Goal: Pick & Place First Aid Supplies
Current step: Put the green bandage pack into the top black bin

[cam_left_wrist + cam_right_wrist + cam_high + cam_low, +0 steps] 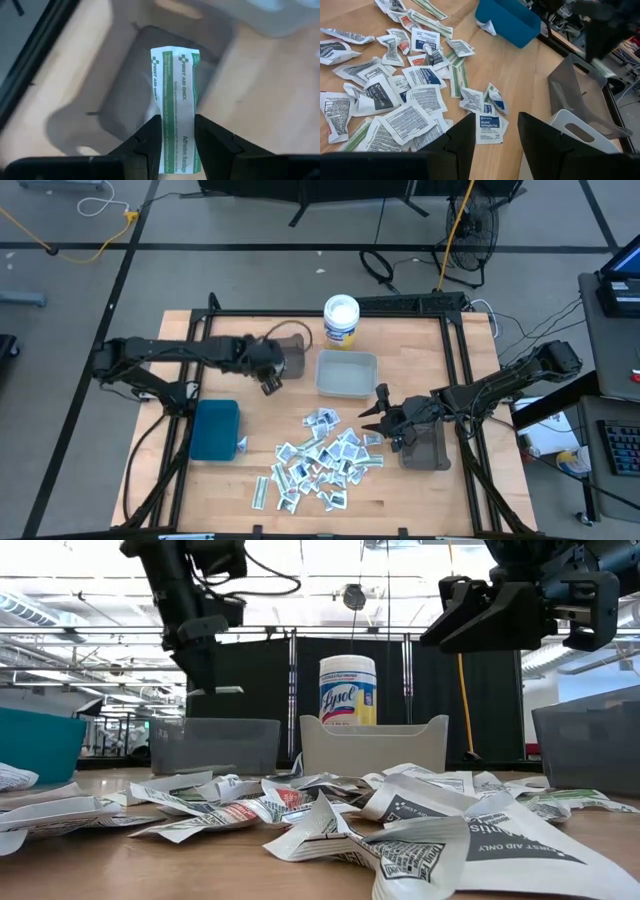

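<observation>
My left gripper (270, 383) hangs over the wood table (250, 490), above a grey bin (125, 85) at the far left. It is shut on one of the first aid supplies, a long white strip with green print (175, 85). The other first aid supplies (322, 462) lie in a loose heap on the table's near middle. My right gripper (374, 412) hovers open above the heap's right side, with nothing between its fingers. A small blue-print packet (490, 127) lies on the table beneath its gap. My left gripper holds the strip near one end (176, 137), between its two fingers, one at each long edge. The fingers (150, 142) slant down from the table's left and the strip lies about level across them. The strip is lifted clear and sticks out sideways from the fingertips over the grey bin.
A white bin (346, 374) stands at the far middle, beside the grey bin (292, 360). Behind it is a white round tub (341, 320). A teal bin (215, 430) sits at the near left. Another grey bin (425, 448) is under the right arm.
</observation>
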`<action>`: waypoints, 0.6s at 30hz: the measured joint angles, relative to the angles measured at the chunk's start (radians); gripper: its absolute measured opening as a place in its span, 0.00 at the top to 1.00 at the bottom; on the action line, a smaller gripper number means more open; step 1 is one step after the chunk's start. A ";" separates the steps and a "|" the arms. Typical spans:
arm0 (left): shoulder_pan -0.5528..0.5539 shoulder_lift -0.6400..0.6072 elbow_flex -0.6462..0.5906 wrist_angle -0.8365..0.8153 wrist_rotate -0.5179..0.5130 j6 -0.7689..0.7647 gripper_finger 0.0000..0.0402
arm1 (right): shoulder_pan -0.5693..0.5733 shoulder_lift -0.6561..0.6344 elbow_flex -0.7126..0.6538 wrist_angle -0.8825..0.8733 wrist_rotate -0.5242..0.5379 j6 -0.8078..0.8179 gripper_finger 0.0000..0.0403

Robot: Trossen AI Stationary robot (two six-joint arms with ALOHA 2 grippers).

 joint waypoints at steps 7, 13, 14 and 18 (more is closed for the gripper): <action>0.180 0.008 0.000 0.009 0.095 0.207 0.71 | 0.000 0.000 0.000 -0.001 0.000 0.000 0.65; 0.240 0.008 0.000 0.007 0.167 0.381 0.71 | 0.000 0.000 0.000 -0.001 0.000 0.000 0.65; 0.244 0.008 0.000 0.007 0.172 0.396 0.71 | 0.000 0.000 0.000 -0.001 0.000 0.000 0.65; 0.249 0.008 0.000 0.007 0.188 0.407 0.71 | 0.000 0.000 0.000 -0.001 0.000 0.000 0.65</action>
